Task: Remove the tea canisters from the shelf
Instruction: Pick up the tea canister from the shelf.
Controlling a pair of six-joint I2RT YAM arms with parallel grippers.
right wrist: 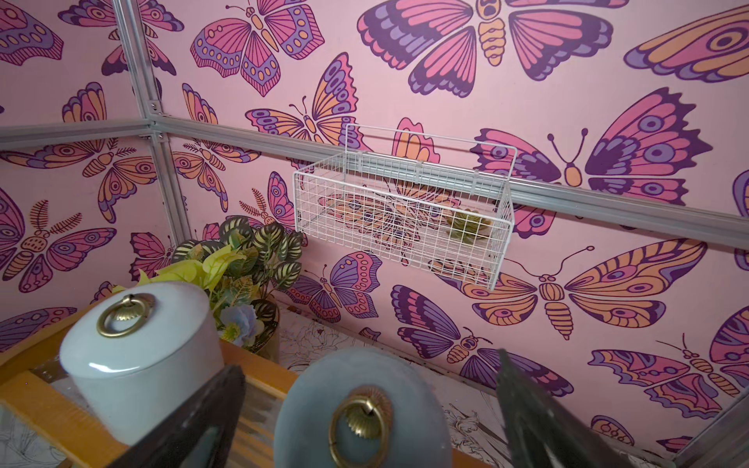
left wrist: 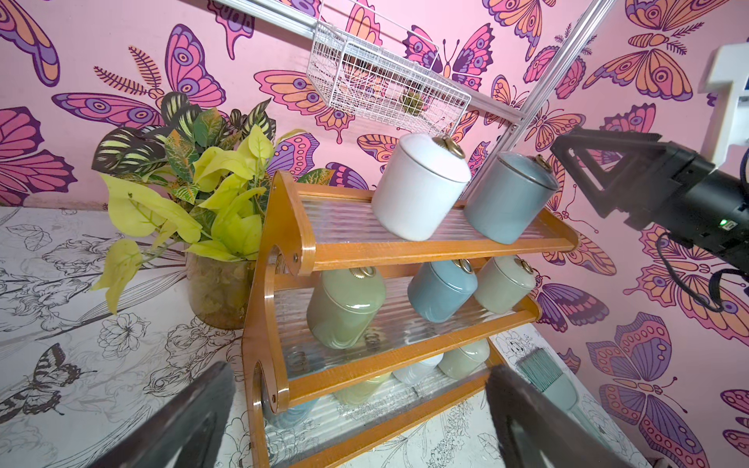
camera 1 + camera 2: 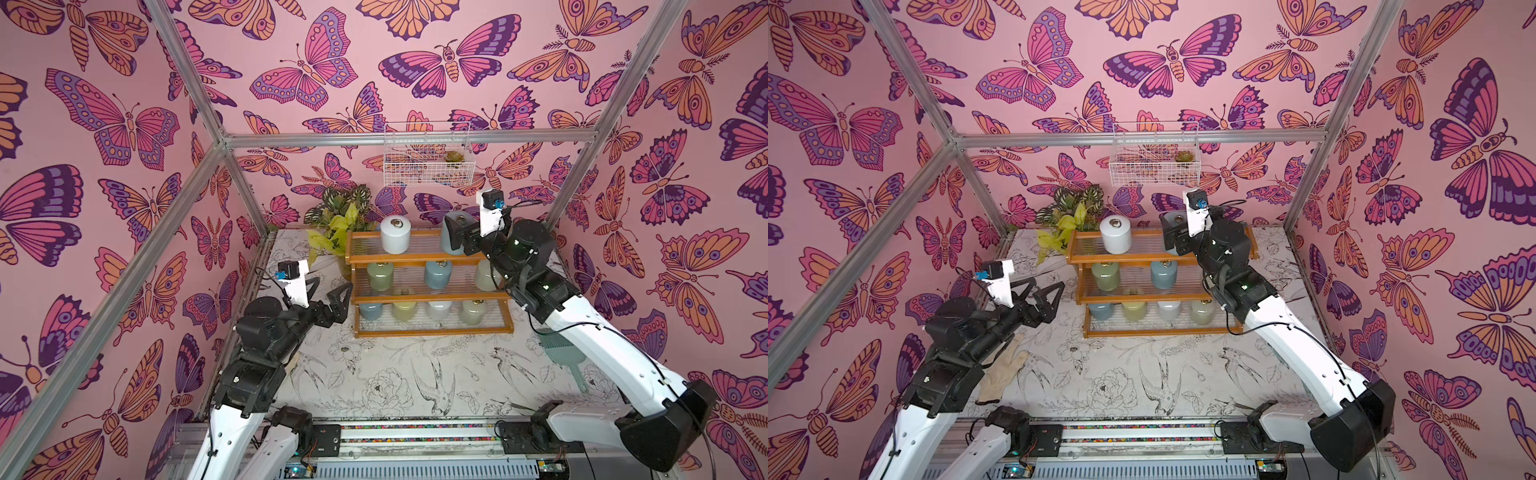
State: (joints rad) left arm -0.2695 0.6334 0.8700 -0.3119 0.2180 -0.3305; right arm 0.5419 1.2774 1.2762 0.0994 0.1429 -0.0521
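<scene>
The wooden shelf (image 3: 432, 332) stands at the back of the table with several tea canisters on its three tiers. Its top tier holds a white canister (image 3: 395, 235) and a pale blue canister (image 2: 506, 198). My right gripper (image 1: 367, 360) is open and just short of the pale blue one. Its fingers are still in front of it, with a gap to the jar's wall. Three canisters stand on the middle tier, among them a green one (image 3: 380, 276). More stand on the bottom tier. My left gripper (image 3: 332, 284) hangs open and empty, left of the shelf at top-tier height.
A potted plant (image 3: 336, 220) stands against the shelf's back left corner. A white wire basket (image 3: 428, 160) with a small succulent hangs on the wall above. A teal brush (image 3: 557, 349) lies right of the shelf. A pale glove (image 3: 1000, 374) lies under my left arm.
</scene>
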